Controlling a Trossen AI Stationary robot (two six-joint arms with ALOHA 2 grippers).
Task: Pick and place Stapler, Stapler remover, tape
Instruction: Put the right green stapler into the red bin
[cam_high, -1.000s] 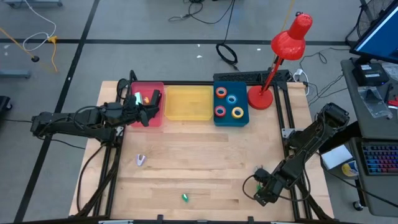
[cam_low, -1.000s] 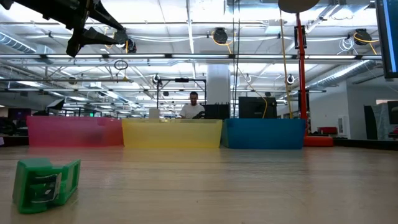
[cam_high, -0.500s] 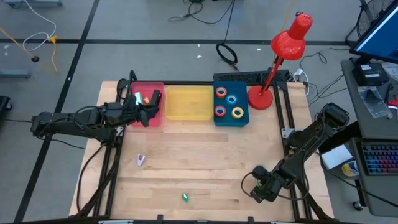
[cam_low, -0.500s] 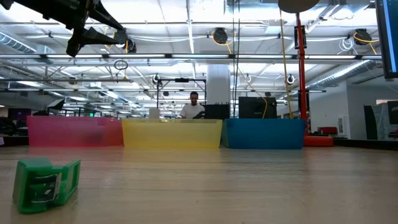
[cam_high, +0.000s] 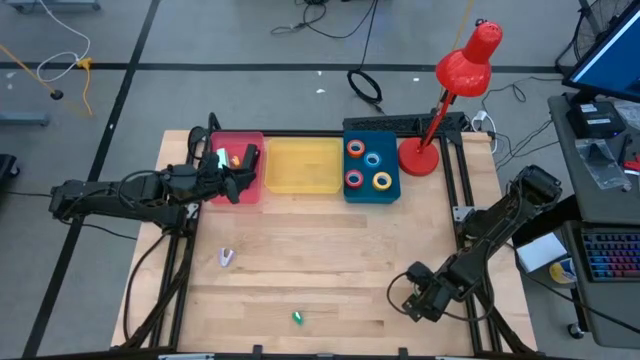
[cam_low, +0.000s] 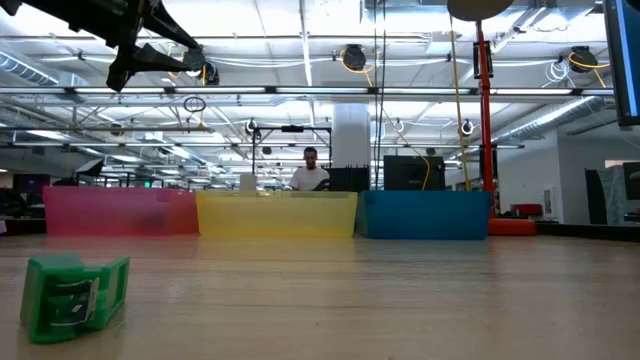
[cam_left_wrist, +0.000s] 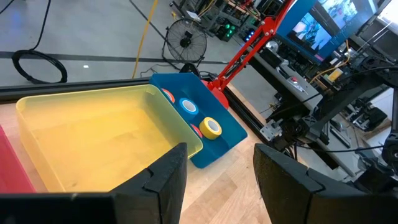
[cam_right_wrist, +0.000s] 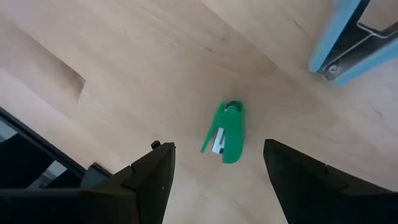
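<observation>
Jaws of left gripper (cam_high: 240, 172) stood apart, empty, above red bin (cam_high: 228, 190). Yellow bin (cam_high: 303, 166) sat beside it; four tape rolls (cam_high: 367, 165) in blue bin (cam_high: 390, 190). Green stapler (cam_high: 297, 318) lay on desk (cam_high: 330, 250). Right gripper (cam_high: 413, 304) jaws apart, empty, low over desk near stapler.

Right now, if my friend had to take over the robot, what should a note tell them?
Left gripper: jaws open, empty, over the red bin, beside the yellow bin.
Right gripper: jaws open, empty, low over the table's near right part, facing the green stapler.
Done: four tape rolls lie in the blue bin; the red bin holds small items.
Left: the green stapler and a small pale item lie on the table.
</observation>
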